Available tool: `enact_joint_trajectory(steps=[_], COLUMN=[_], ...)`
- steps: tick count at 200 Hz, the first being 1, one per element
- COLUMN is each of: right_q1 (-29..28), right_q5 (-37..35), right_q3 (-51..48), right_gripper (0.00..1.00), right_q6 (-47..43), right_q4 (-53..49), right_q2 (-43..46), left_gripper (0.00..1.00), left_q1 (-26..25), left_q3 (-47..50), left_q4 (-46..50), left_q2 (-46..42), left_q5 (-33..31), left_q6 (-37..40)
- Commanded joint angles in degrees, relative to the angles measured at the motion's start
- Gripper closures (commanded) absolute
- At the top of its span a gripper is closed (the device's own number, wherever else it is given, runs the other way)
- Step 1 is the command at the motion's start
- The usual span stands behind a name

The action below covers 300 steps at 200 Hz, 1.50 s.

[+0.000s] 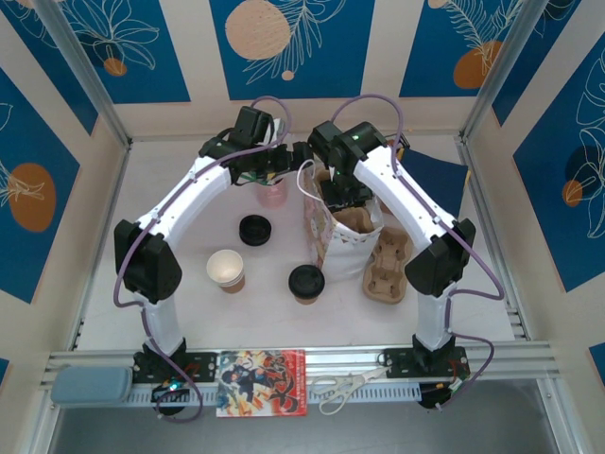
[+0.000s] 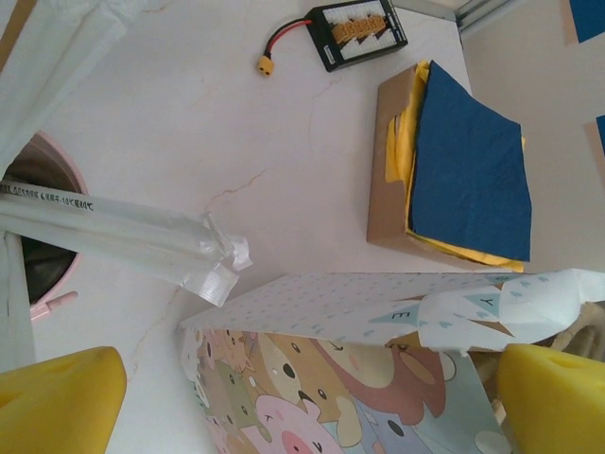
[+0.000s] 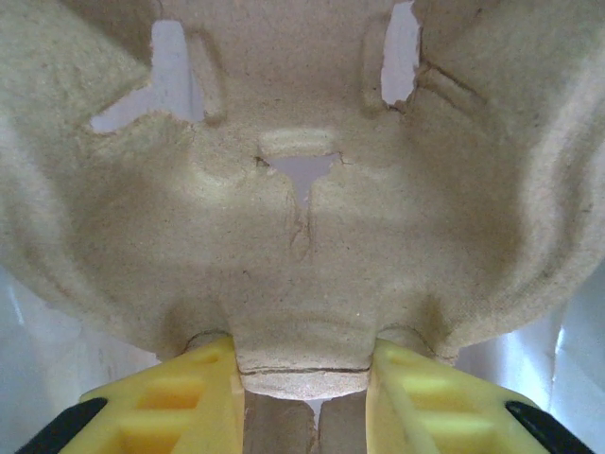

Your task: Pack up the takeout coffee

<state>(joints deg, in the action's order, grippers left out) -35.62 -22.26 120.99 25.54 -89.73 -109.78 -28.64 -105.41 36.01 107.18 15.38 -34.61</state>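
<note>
Takeout coffee (image 1: 225,269) on table (image 1: 274,326); carrier (image 1: 357,219) in bag (image 1: 319,238)

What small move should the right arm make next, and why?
Probably lower the moulded brown pulp cup carrier straight down until it rests on the bottom of the patterned white paper bag. The right gripper is shut on the carrier's edge, the carrier seems only partly inside the bag's mouth, and the kraft-brown paper cup stands outside, not yet packed.

Nine o'clock, the pink cup (image 2: 47,260) is cut off, half under wrapped straws (image 2: 123,236); pulp tray (image 3: 302,227) cropped at twelve, right gripper (image 3: 302,355) cropped at six.
</note>
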Motion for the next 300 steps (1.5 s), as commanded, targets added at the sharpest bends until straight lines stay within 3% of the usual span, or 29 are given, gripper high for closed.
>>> enact_joint_trajectory(steps=[1,135,300], right_q1=[0.4,3.9,4.0], right_q5=[1.7,11.2,12.2], right_q3=[-0.7,4.8,3.8], right_gripper=[0.66,0.66,0.66], right_q6=[-0.4,0.4,1.7], right_q4=[-1.1,-6.6,-11.6], right_q2=[2.6,-3.5,-6.7], left_gripper=[0.00,0.00,0.00], left_q1=[0.9,0.8,0.5], left_q3=[-2.0,4.0,6.7], left_q4=[0.1,-4.7,-6.8], left_q2=[0.7,-3.5,-5.1], left_q5=[-0.7,3.2,5.5], left_q6=[-0.9,-3.3,-4.7])
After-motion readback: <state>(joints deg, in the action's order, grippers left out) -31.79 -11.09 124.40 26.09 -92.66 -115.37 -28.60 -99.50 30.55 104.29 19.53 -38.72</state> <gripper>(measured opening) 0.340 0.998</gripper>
